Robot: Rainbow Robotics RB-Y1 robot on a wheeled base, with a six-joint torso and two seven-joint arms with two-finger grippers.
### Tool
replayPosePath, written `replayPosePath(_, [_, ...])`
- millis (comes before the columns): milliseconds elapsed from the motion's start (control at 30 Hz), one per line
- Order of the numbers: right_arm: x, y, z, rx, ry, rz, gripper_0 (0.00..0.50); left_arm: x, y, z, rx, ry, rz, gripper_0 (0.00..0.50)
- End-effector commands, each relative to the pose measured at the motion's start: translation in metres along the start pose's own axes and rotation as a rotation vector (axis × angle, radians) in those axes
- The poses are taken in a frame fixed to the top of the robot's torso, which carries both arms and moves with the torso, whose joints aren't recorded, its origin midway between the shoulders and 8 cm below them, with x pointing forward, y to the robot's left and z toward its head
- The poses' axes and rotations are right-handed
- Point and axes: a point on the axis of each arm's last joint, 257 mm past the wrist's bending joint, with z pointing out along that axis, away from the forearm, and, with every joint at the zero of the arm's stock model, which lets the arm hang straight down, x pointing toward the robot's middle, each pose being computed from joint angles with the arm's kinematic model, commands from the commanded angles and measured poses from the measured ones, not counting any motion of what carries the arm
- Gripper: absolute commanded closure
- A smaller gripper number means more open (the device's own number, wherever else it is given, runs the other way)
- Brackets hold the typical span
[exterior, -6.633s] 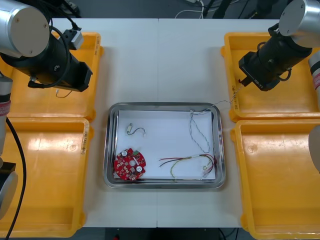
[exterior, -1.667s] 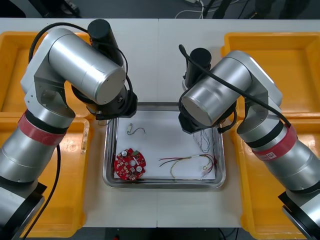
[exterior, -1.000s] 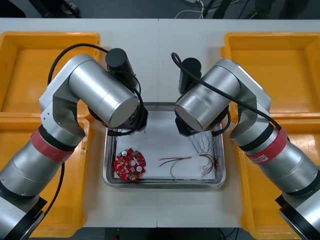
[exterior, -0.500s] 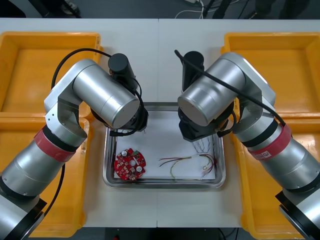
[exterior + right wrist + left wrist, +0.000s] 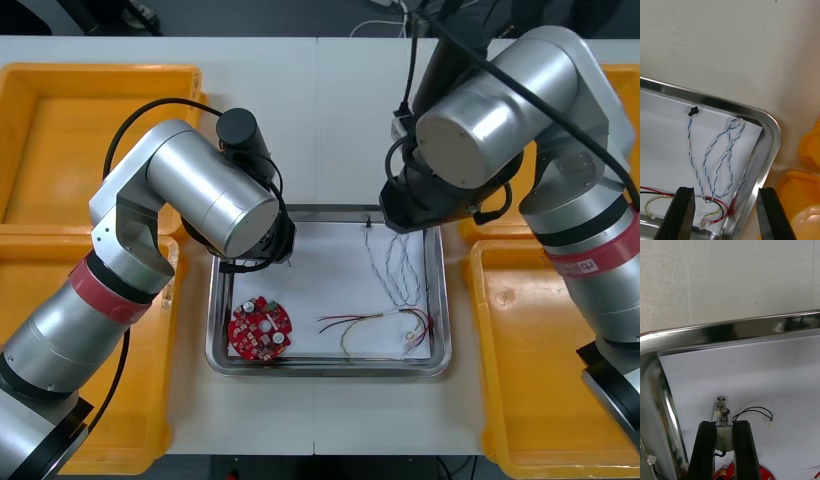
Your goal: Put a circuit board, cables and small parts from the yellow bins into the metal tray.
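Note:
The metal tray (image 5: 212, 320), white inside, holds a round red circuit board (image 5: 260, 328), a red and yellow cable (image 5: 375, 325) and a twisted blue and white cable (image 5: 395, 265). My left arm (image 5: 215, 195) hangs low over the tray's far left corner. In the left wrist view my left gripper (image 5: 723, 426) is shut on a small metal part (image 5: 723, 433), just above the white floor. A second small metal part (image 5: 720, 404) with a thin black wire lies right beyond it. My right gripper (image 5: 725, 191) is open and holds nothing, above the blue and white cable (image 5: 715, 157).
Two yellow bins stand on the left (image 5: 90, 130) (image 5: 60, 350) and two on the right (image 5: 610, 215) (image 5: 540, 350). My right arm (image 5: 480, 120) covers much of the far right bin. Bare table lies beyond the tray's far rim (image 5: 737, 330).
My right arm has risen and swung back toward the far right, uncovering the blue and white cable in the tray. My left arm has hardly moved.

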Motion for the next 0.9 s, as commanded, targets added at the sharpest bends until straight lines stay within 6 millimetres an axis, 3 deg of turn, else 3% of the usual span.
replayPosePath(33, [-0.031,-0.034,-0.038,0.01,-0.092,0.047,0.022,0.003,-0.017,0.001,0.023,-0.01,-0.08,0.153])
replayPosePath(100, [-0.036,-0.045,-0.046,0.008,-0.104,0.065,0.025,0.003,-0.016,0.001,0.02,-0.012,-0.082,0.06])
replayPosePath(200, [-0.041,-0.057,-0.055,0.005,-0.121,0.089,0.025,0.002,-0.016,0.001,0.018,-0.016,-0.083,0.0])
replayPosePath(600, [-0.052,-0.102,-0.085,-0.011,-0.166,0.169,0.023,-0.002,-0.016,-0.004,0.02,-0.033,-0.091,0.0])
replayPosePath(900, [-0.048,-0.132,-0.106,-0.058,-0.16,0.225,0.023,-0.002,-0.01,-0.043,0.054,-0.017,-0.113,0.0])
